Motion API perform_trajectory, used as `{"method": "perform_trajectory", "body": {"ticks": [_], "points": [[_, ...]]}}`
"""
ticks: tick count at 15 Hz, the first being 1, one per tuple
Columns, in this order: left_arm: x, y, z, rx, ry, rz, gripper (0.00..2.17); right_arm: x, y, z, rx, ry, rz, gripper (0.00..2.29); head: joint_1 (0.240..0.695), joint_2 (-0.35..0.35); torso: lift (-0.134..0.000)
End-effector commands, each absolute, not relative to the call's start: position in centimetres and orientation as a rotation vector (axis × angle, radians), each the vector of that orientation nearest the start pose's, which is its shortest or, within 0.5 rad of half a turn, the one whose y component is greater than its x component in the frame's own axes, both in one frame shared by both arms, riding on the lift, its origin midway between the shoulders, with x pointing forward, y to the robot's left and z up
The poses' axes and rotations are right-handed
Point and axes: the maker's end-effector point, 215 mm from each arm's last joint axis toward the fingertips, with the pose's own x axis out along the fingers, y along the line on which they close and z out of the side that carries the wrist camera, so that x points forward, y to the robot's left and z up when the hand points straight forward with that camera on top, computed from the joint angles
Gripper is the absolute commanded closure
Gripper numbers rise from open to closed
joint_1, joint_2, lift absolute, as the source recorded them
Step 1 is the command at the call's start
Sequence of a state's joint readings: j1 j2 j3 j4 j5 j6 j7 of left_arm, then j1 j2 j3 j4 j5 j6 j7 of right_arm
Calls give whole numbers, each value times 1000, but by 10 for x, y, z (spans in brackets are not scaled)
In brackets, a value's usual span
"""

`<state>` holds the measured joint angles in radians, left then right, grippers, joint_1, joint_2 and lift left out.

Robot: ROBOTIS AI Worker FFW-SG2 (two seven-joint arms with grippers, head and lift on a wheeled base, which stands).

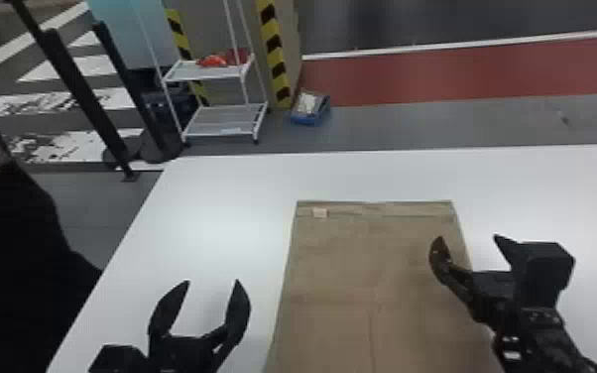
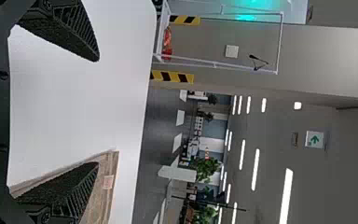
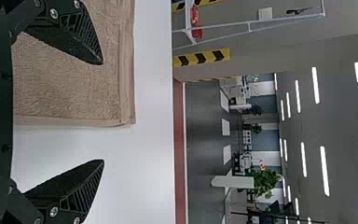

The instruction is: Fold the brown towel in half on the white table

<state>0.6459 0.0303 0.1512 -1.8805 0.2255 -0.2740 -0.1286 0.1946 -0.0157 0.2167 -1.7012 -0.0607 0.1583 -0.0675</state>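
The brown towel (image 1: pixel 357 278) lies flat on the white table (image 1: pixel 223 198), a small pale tag near its far left corner. Left of the towel, my left gripper (image 1: pixel 212 282) stands open over bare table. My right gripper (image 1: pixel 468 239) is open above the towel's right edge, one finger over the cloth and the other past it. In the left wrist view, the open left gripper (image 2: pixel 98 112) is empty, with the towel (image 2: pixel 105 200) beyond one finger. In the right wrist view, the towel's corner (image 3: pixel 121 112) shows between the spread fingers of the right gripper (image 3: pixel 103 112).
Beyond the table's far edge stand a white shelf cart (image 1: pixel 223 121) and a blue bin (image 1: pixel 311 108) on the floor. Black posts (image 1: pixel 79 89) rise behind the table's left side. A person in dark clothing is at the left edge.
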Motion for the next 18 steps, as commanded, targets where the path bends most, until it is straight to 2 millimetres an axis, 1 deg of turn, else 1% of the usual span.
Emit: {"method": "perform_trajectory", "body": {"ticks": [1, 4, 6, 8, 10, 11, 14, 17, 18], "points": [[384, 297, -400, -111, 42, 31, 83, 544, -112, -427, 57, 231, 161, 144, 695, 235, -126], [386, 290, -402, -111, 46, 18, 83, 571, -111, -430, 46, 240, 166, 144, 695, 222, -126], [388, 289, -401, -110, 45, 16, 83, 585, -109, -434, 46, 256, 176, 144, 695, 210, -126], [390, 288, -404, -111, 51, 15, 83, 596, -108, -440, 39, 276, 178, 144, 695, 205, -126], [395, 285, -407, -112, 55, 5, 83, 601, -109, -446, 34, 289, 179, 144, 695, 203, -126], [395, 284, -407, -112, 55, 3, 83, 601, -102, -454, 46, 306, 213, 147, 695, 198, -126], [397, 282, -407, -112, 56, -3, 83, 604, -95, -456, 51, 303, 238, 167, 695, 204, -126], [397, 280, -409, -112, 59, -8, 83, 605, -96, -465, 39, 322, 238, 221, 695, 204, -126], [397, 280, -410, -111, 61, -8, 83, 606, -96, -464, 37, 320, 238, 279, 695, 203, -126]]}}
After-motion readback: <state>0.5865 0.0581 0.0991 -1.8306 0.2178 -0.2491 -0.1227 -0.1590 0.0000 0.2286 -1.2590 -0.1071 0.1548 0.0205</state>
